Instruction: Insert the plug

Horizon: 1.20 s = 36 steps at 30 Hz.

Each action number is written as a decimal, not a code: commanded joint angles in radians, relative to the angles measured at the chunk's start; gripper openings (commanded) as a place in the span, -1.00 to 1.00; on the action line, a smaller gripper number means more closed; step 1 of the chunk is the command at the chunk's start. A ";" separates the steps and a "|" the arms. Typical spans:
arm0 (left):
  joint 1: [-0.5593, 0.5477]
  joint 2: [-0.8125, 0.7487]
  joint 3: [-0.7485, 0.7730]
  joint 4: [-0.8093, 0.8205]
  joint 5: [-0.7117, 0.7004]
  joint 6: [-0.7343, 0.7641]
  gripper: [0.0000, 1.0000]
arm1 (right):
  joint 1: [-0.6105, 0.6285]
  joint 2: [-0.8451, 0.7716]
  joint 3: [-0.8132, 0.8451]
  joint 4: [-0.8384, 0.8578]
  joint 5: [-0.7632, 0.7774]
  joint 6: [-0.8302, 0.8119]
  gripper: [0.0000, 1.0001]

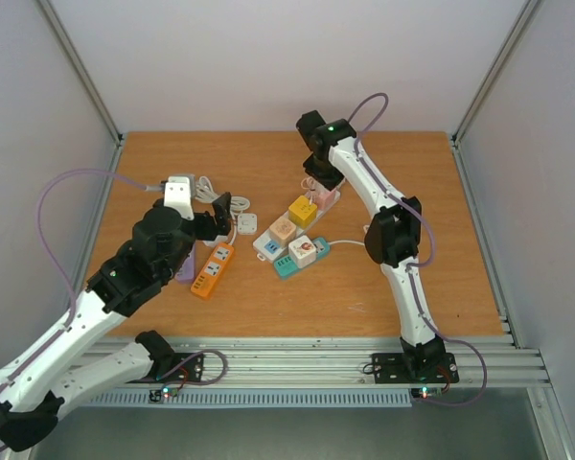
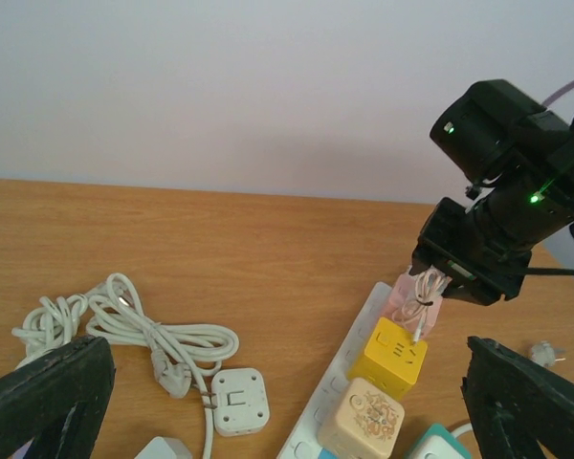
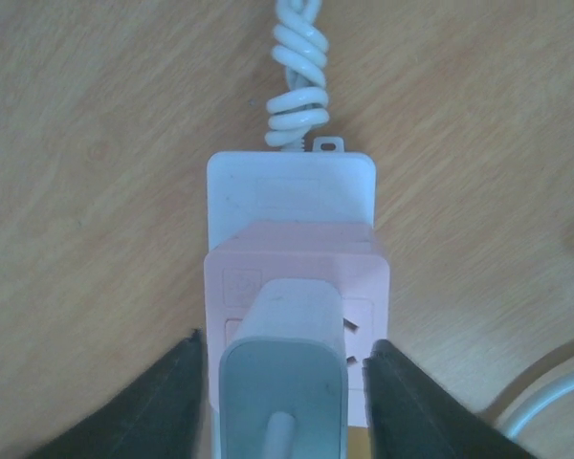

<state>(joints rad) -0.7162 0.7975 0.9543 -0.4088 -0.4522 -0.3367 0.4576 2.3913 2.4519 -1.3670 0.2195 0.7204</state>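
Note:
A white plug [image 3: 285, 382] stands in the top socket of a pink cube adapter [image 3: 297, 258], which sits at the end of a white power strip [image 3: 290, 186]. My right gripper [image 3: 285, 402] straddles the plug. Its fingers [image 3: 163, 402] stand a little off both sides with narrow gaps showing, so it is open. From above, the right gripper [image 1: 323, 182] partly covers the pink cube [image 1: 324, 198] and hides the plug. My left gripper [image 2: 287, 411] is wide open and empty, hovering over the table left of the strip [image 2: 340, 382].
Yellow [image 2: 390, 356] and beige [image 2: 364, 421] cubes sit along the strip. A coiled white cord [image 2: 124, 325] with a square white adapter [image 2: 237, 400] lies to the left. An orange power strip [image 1: 213, 270] lies near the left arm.

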 commanded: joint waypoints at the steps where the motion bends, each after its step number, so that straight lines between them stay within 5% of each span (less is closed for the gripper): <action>1: 0.019 0.044 0.028 0.005 0.014 0.002 0.99 | -0.016 -0.071 -0.028 0.043 0.003 -0.090 0.13; 4: 0.055 0.090 0.059 -0.046 0.039 -0.005 0.99 | -0.017 -0.159 -0.036 0.044 0.009 -0.127 0.66; 6: 0.094 0.121 0.078 -0.078 0.076 -0.018 0.99 | -0.016 -0.208 -0.052 0.046 0.011 -0.153 0.77; 13: 0.236 0.258 0.089 -0.133 0.211 -0.101 0.99 | -0.016 -0.464 -0.381 0.193 0.010 -0.304 0.78; 21: 0.365 0.475 0.052 -0.147 0.285 -0.204 0.82 | -0.014 -0.895 -1.001 0.664 -0.300 -0.530 0.73; 31: 0.463 0.701 0.019 -0.111 0.347 -0.384 0.88 | 0.002 -1.031 -1.247 0.734 -0.488 -0.543 0.70; 36: 0.469 0.779 -0.009 0.001 0.438 -0.490 0.74 | 0.013 -1.042 -1.282 0.742 -0.502 -0.529 0.67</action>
<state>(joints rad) -0.2493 1.5356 0.9714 -0.5144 -0.0898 -0.6991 0.4564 1.3731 1.1858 -0.6662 -0.2382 0.1902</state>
